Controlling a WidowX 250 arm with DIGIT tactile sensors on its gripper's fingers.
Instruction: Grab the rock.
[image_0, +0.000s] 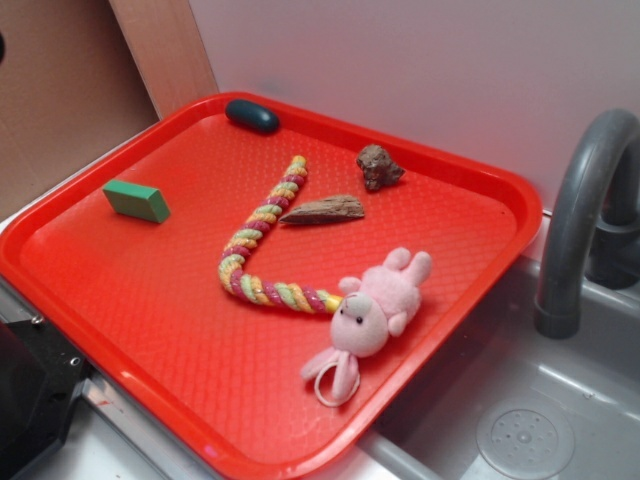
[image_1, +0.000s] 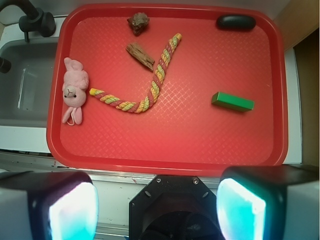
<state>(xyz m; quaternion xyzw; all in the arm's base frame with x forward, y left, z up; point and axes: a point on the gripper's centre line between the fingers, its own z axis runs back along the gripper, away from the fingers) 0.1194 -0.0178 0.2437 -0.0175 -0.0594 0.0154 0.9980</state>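
**Rock waiting far away, with look-alikes close by**

The rock is sitting near the far edge of the red tray, close to the wall. The gripper is hanging over the near side of the tray, spread wide and holding nothing (its two pads are glowing at the bottom of the wrist view). The brown wood piece is lying just beside the rock, and the rope is lying next to that. The pincer might be closing on the wood by mistake. The rock is lumpy, so it might be slipping or rolling out sideways.
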